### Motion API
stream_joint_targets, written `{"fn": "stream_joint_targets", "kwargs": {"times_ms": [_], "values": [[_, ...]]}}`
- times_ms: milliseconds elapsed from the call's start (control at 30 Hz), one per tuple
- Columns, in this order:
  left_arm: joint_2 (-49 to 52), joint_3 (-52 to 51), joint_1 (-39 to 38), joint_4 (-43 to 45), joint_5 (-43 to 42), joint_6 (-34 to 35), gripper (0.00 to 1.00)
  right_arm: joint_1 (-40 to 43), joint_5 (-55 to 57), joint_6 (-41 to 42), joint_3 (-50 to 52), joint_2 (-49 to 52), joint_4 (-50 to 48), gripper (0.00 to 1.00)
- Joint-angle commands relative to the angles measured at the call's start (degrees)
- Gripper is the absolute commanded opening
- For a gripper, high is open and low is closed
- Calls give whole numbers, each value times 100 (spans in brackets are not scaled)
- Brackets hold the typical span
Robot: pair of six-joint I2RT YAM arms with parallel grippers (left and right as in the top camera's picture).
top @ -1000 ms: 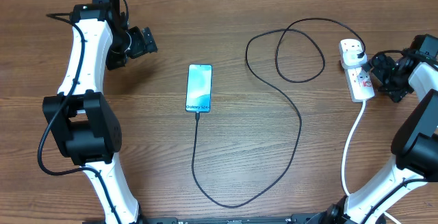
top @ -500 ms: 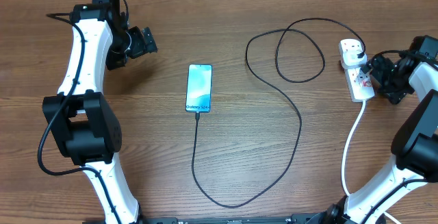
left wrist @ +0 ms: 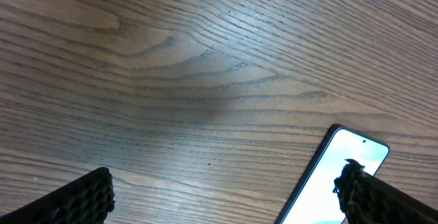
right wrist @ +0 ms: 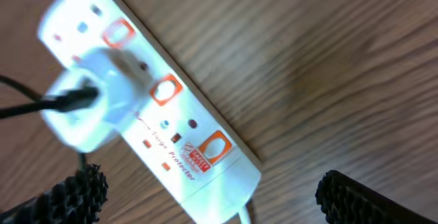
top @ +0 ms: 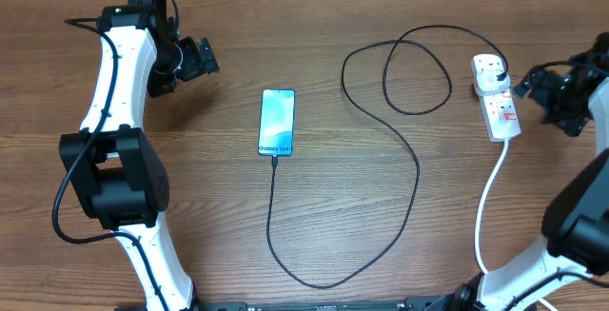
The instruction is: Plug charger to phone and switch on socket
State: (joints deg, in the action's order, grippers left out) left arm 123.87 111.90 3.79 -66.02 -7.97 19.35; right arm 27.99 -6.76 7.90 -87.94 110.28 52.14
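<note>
The phone (top: 276, 122) lies flat mid-table, light blue screen up, with the thin black charger cable (top: 416, 173) plugged into its near end. The cable loops right to its white plug (top: 490, 73) seated in the middle outlet of the white socket strip (top: 501, 110). My right gripper (top: 538, 90) is open, just right of the strip; in the right wrist view the strip (right wrist: 171, 138) with its red switches (right wrist: 156, 154) and plug (right wrist: 89, 104) sits between my open fingers (right wrist: 79, 196). My left gripper (top: 211, 59) is open and empty, far left of the phone; the phone's corner (left wrist: 335, 176) shows by one fingertip.
The strip's thick white cord (top: 487, 211) runs from its near end to the table's front edge at the right. The charger cable sweeps a wide loop (top: 314, 278) across the middle front of the wooden table (top: 190, 187).
My right gripper has drawn back to the right and a little farther away from the socket strip. The left arm, phone and cable have not moved.
</note>
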Motion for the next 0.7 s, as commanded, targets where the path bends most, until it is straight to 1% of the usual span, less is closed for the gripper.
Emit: {"fn": "stream_joint_targets", "kwargs": {"times_ms": [0, 67, 100, 133, 267, 400, 500, 533, 600, 633, 667], "values": [[-42, 46, -4, 4, -44, -4, 100, -22, 188, -175, -181, -216, -15, 99], [-42, 44, -4, 4, -46, -4, 100, -35, 52, -603, -175, -216, -15, 94], [-42, 44, -4, 4, -44, -4, 100, -55, 2, -756, -175, -216, -15, 89], [-42, 46, -4, 4, -44, -7, 100, -90, 4, -846, -175, -216, -15, 87], [-42, 44, -4, 4, -44, -4, 100, -103, 2, -966, -173, -216, -15, 85], [-42, 44, -4, 4, -44, -4, 100, -103, 4, -1141, -170, -216, -17, 73], [-42, 44, -4, 4, -44, -4, 100, -103, 7, -1143, -170, -214, -42, 67], [-42, 46, -4, 4, -44, -4, 100, -103, 7, -1145, -170, -214, -50, 61], [-42, 46, -4, 4, -44, -4, 100, -103, 4, -1145, -170, -212, -59, 39], [-42, 44, -4, 4, -44, -4, 100, -103, 7, -1145, -170, -210, -57, 23], [-42, 44, -4, 4, -44, -4, 100, -103, 7, -1145, -170, -203, -57, 9]]}}
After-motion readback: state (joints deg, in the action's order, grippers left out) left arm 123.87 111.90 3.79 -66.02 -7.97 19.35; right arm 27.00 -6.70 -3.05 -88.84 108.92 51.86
